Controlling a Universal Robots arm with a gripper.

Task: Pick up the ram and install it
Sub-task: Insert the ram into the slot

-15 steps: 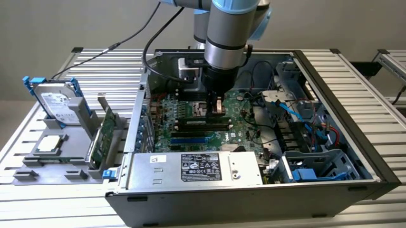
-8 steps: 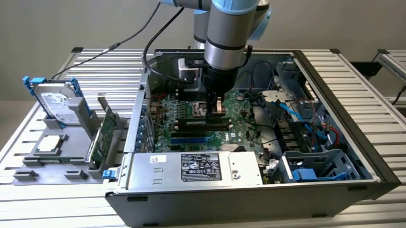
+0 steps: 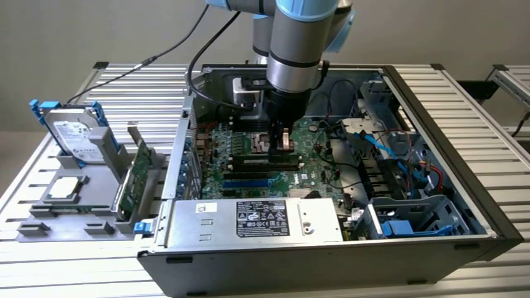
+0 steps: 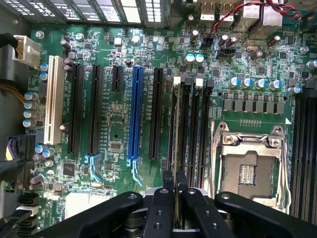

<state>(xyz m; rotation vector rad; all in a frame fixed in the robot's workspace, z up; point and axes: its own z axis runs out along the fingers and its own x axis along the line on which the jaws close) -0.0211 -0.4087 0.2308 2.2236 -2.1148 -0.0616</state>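
Observation:
My gripper (image 3: 278,145) reaches down inside the open computer case (image 3: 463,186), just above the motherboard (image 3: 248,139). In the wrist view its two black fingers (image 4: 166,186) stand close together, shut on the ram (image 4: 174,129). The ram appears edge-on as a thin pale strip running away from the fingertips. It lies along the black memory slots (image 4: 187,119) beside the CPU socket (image 4: 247,168). I cannot tell whether it touches a slot or hangs just above it. In the exterior view the black memory slots (image 3: 267,163) lie right below the gripper.
Several expansion slots, among them a blue one (image 4: 134,114) and a white one (image 4: 53,99), lie beside the memory slots. The power supply (image 3: 265,218) and blue cables (image 3: 389,146) crowd the case. Outside it, a grey holder (image 3: 66,217) carries a hard drive (image 3: 74,133) and a green expansion card (image 3: 136,177).

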